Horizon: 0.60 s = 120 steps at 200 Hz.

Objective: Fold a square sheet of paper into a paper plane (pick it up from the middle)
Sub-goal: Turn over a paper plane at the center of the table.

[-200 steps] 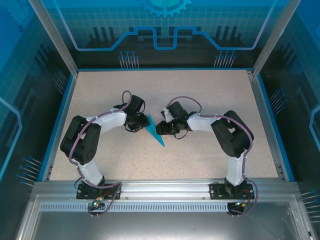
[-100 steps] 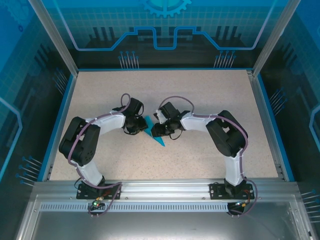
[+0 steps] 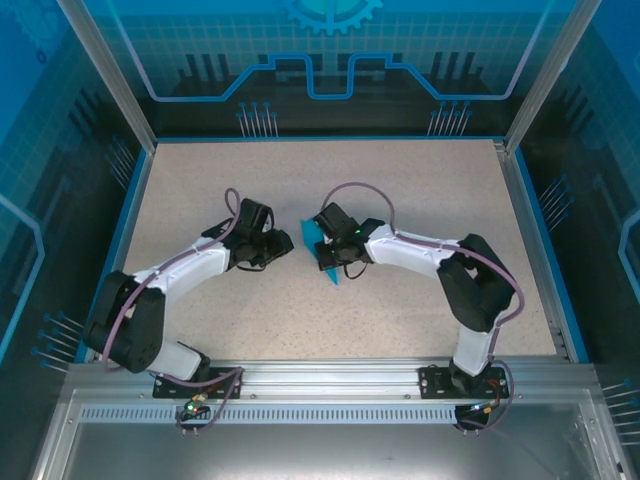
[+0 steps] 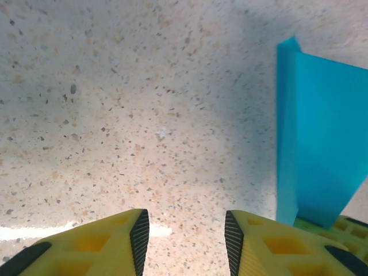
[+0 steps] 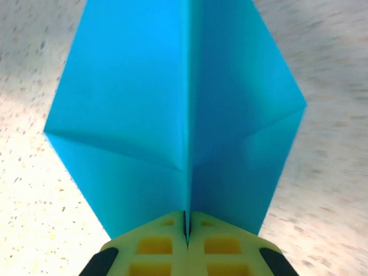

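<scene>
The square sheet of paper is folded into a teal pointed shape, the paper plane (image 3: pixel 311 233), near the table's middle. My right gripper (image 3: pixel 326 254) is shut on its central fold. In the right wrist view the two wings of the paper plane (image 5: pixel 144 115) spread left and right from the crease pinched in the right gripper (image 5: pixel 187 221). My left gripper (image 3: pixel 279 247) stands just left of the paper, apart from it. In the left wrist view the left gripper (image 4: pixel 187 230) is open over bare table, with the paper plane (image 4: pixel 319 138) at the right edge.
The speckled beige table (image 3: pixel 420 180) has a blue rim (image 3: pixel 120 230) on its left, back and right sides. Metal cage posts (image 3: pixel 100 70) stand at the back corners. A yellow fingertip of the right gripper (image 4: pixel 351 227) shows under the paper in the left wrist view.
The right gripper has shut on the paper's middle fold and turned it. The left gripper has risen and opened, its arm stretched lower in the top view.
</scene>
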Motion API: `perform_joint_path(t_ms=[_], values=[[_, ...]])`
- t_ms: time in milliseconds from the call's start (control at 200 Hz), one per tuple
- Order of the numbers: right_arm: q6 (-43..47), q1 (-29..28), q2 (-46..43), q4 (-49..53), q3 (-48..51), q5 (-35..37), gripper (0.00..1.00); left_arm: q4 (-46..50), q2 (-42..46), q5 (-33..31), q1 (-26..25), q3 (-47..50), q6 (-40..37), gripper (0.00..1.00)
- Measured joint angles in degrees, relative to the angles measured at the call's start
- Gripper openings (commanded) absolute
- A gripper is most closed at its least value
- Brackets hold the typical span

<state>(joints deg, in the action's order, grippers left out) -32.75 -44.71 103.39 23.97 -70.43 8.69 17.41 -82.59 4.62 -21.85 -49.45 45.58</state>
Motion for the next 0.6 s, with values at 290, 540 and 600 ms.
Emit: perform_joint_path(t_ms=[290,540,600], values=[[-9.25,0.00,4.22,5.09,-0.59,6.93,0.09,-0.17,1.44,-0.79,0.04,0.63,-0.02,0.44],[-12.33,-0.04,9.44,6.91,-3.32,7.21,0.18,-0.13,1.90,-1.44,0.07,2.64,-0.07,0.47],[-12.50,-0.04,9.44,7.19,-3.56,7.17,0.22,-0.04,2.34,-1.81,0.07,2.99,-0.09,0.47]])
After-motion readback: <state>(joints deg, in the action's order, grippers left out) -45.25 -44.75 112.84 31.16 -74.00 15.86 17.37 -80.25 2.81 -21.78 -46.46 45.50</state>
